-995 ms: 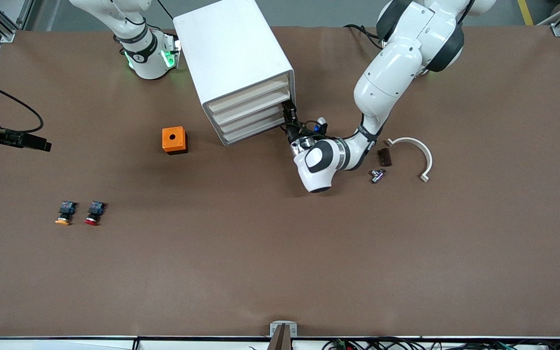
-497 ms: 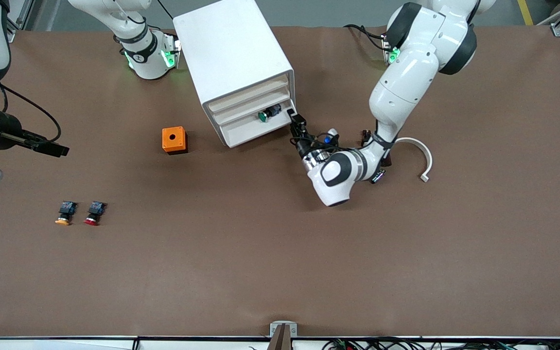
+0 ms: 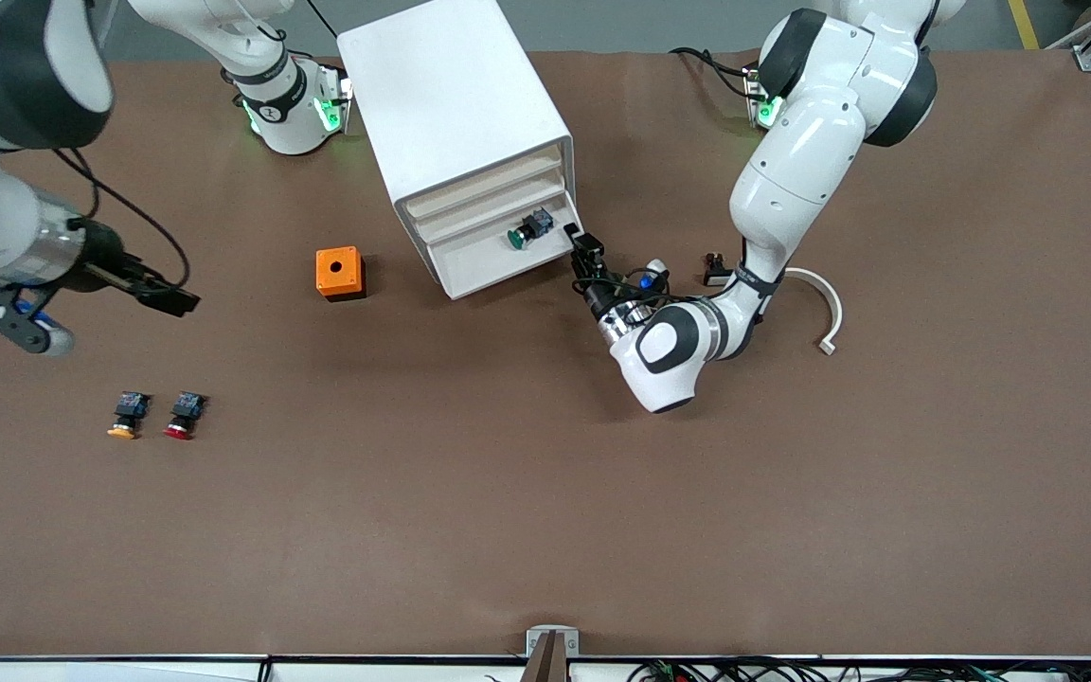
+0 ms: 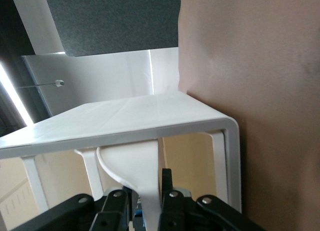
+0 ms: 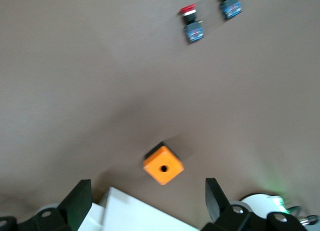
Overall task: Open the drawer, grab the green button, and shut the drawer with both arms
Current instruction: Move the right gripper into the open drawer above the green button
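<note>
The green button [image 3: 519, 233] lies in the pulled-out bottom drawer [image 3: 508, 256] of the cabinet [image 3: 456, 123]. The left gripper [image 3: 583, 248], at the drawer's corner, pinches its white handle [image 4: 142, 176] between narrow fingers. The right gripper [image 3: 167, 301] hangs wide open, well apart from the cabinet. It should descend straight over the button.

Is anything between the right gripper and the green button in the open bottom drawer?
Nothing visible blocks it from above. The green button lies uncovered in the pulled-out bottom drawer. The right gripper is open over bare table, toward the right arm's end. An orange box sits on the table between them. The left gripper is at the drawer's corner.
</note>
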